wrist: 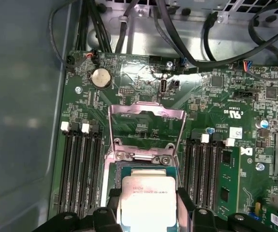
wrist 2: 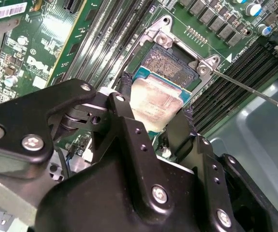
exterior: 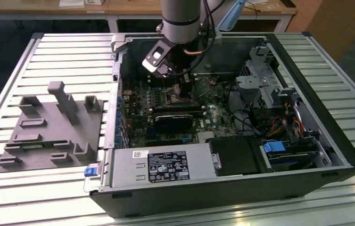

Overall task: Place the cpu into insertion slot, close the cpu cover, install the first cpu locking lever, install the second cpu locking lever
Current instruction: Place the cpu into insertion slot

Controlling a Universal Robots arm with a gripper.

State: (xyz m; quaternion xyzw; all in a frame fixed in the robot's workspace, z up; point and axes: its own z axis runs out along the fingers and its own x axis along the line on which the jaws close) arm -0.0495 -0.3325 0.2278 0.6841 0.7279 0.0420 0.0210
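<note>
My gripper point(exterior: 180, 88) reaches down into the open computer case and is shut on the cpu point(wrist 2: 155, 102), a flat square chip with a pale metal top, pinched at two opposite edges by the black fingers point(wrist 2: 125, 104). In the first wrist view the cpu point(wrist: 148, 199) hangs over the near part of the insertion slot point(wrist: 123, 167). The slot's dark centre point(wrist 2: 170, 65) lies uncovered just beyond the chip. Behind the slot the cpu cover point(wrist: 146, 110), a silvery frame, stands swung up and open. One thin locking lever point(wrist 2: 245, 87) sticks out sideways from the slot's corner.
Long black memory slots point(wrist: 78, 169) run along both sides of the socket. Black cables point(wrist: 177, 43) hang at the board's far edge. The case point(exterior: 227, 193) holds a power supply point(exterior: 158, 167) and a drive cage point(exterior: 259, 80). A grey fixture point(exterior: 51, 127) sits on the exterior view's left.
</note>
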